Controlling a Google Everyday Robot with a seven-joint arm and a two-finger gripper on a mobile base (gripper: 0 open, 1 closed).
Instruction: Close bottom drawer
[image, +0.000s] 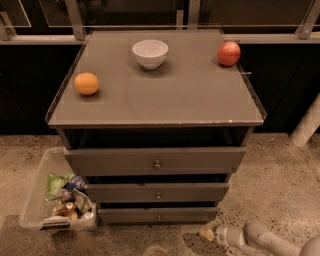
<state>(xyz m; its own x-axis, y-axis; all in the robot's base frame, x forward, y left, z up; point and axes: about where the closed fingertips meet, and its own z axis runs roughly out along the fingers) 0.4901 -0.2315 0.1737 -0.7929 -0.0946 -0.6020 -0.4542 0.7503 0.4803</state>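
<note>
The bottom drawer (159, 215) is the slimmest, narrowest grey-brown front at the foot of the cabinet, with a small round knob (159, 217) at its centre. It stands pulled out a little, with a dark gap above it. My gripper (206, 233) is low at the bottom right, near the floor, just below and to the right of the drawer's right end. It does not touch the drawer front.
Above are the mid-sized drawer (158, 192) and the widest drawer (156, 161), both slightly out. The cabinet top (190, 95) carries an orange (86, 83), a white bowl (150, 53) and a red apple (228, 53). A clear bin (35, 202) of packets stands on the floor at the left.
</note>
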